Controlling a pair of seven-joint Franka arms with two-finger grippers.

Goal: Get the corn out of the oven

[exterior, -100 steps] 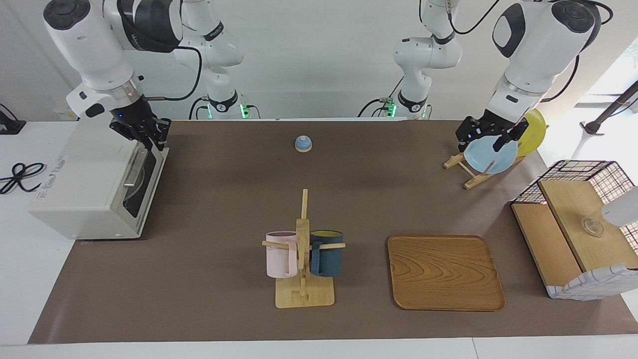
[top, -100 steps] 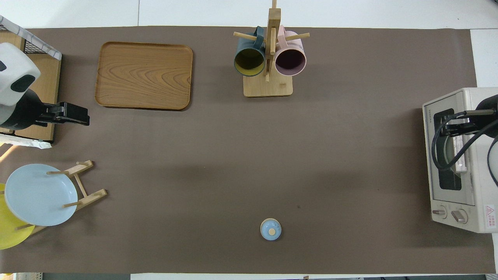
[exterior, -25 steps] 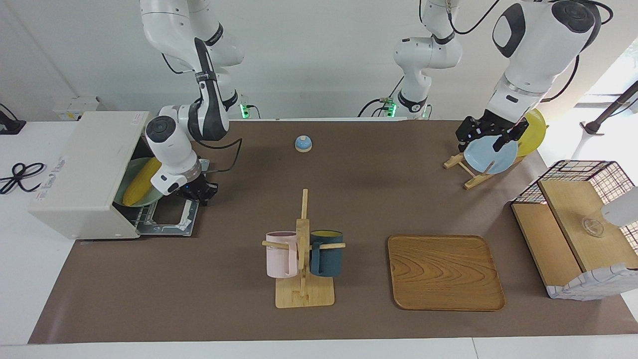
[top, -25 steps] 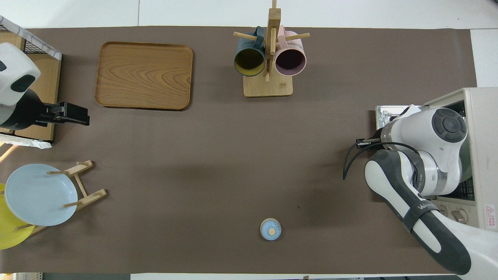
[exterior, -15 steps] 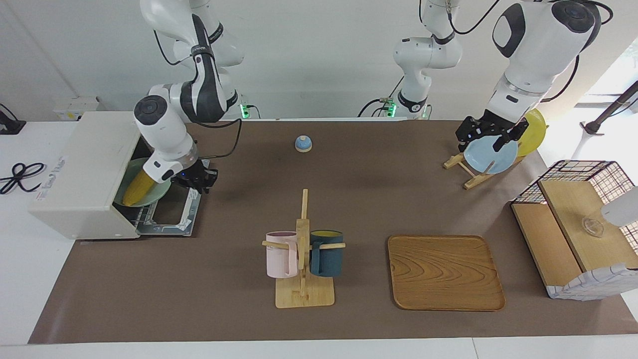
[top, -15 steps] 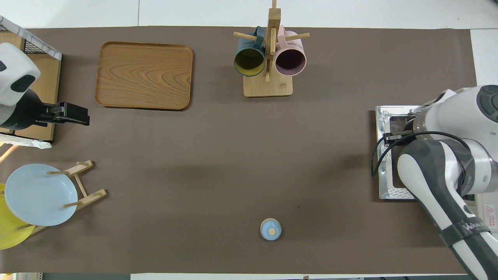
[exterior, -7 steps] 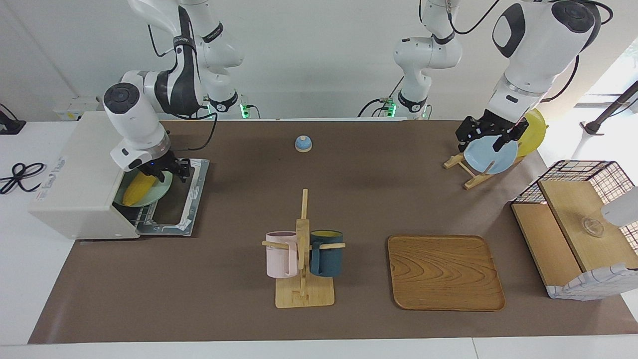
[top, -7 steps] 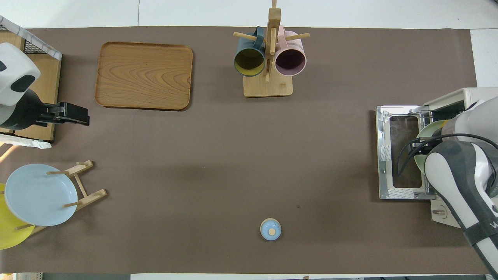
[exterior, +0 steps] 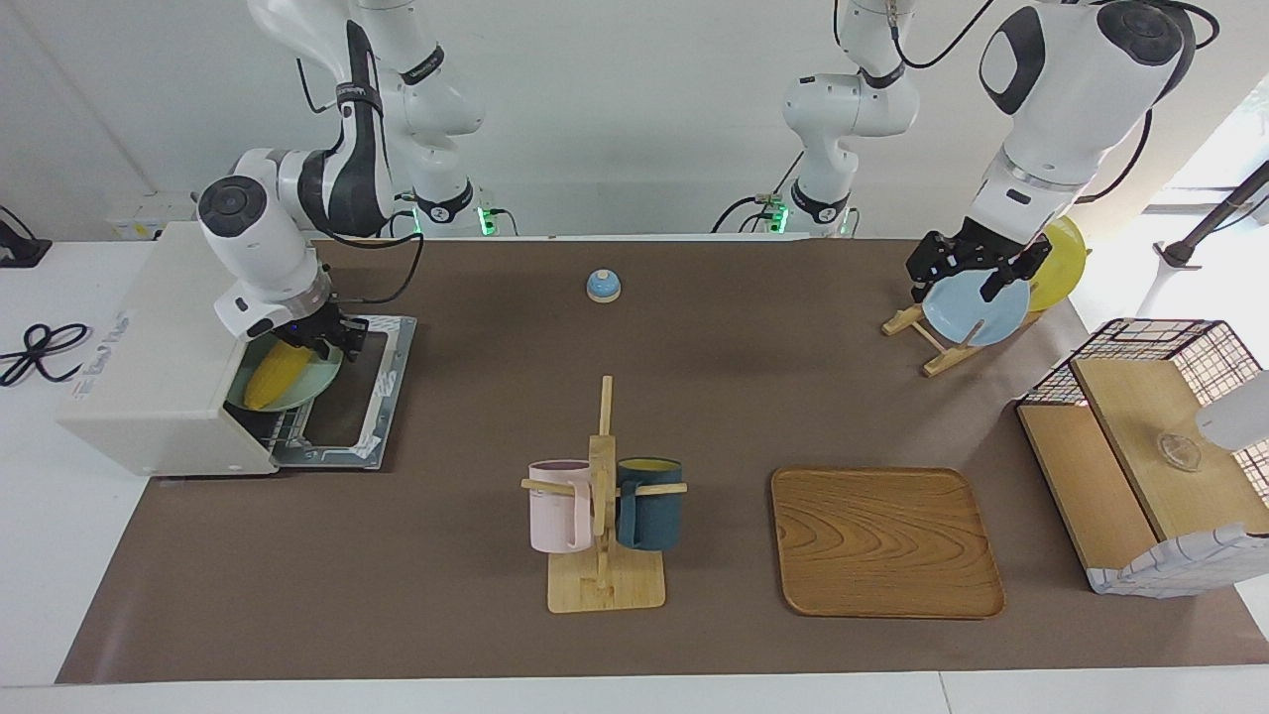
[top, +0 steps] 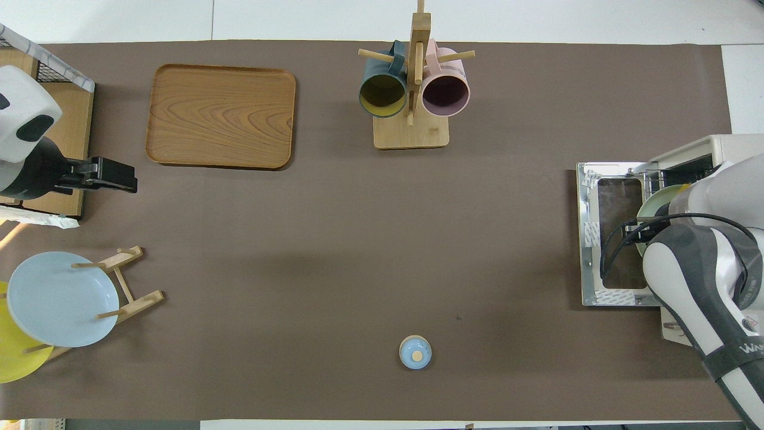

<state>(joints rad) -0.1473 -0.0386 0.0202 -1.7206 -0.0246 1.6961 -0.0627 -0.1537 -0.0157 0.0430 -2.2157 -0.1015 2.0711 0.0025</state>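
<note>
The off-white oven stands at the right arm's end of the table, its glass door dropped flat onto the mat. Inside, the yellow corn lies on a pale green plate that rests on the wire rack. My right gripper is at the oven's mouth, down on the end of the corn nearest the robots. In the overhead view the right arm hides the corn; only the plate's rim and the door show. My left gripper waits open, high by the plate rack.
A mug tree with a pink and a dark blue mug stands mid-table, beside a wooden tray. A small blue bell sits near the robots. A rack with a blue plate and a wire basket stand at the left arm's end.
The oven door, shut at first, now lies open. My right gripper has come down to the oven's mouth, onto the corn's end. The left arm stayed still.
</note>
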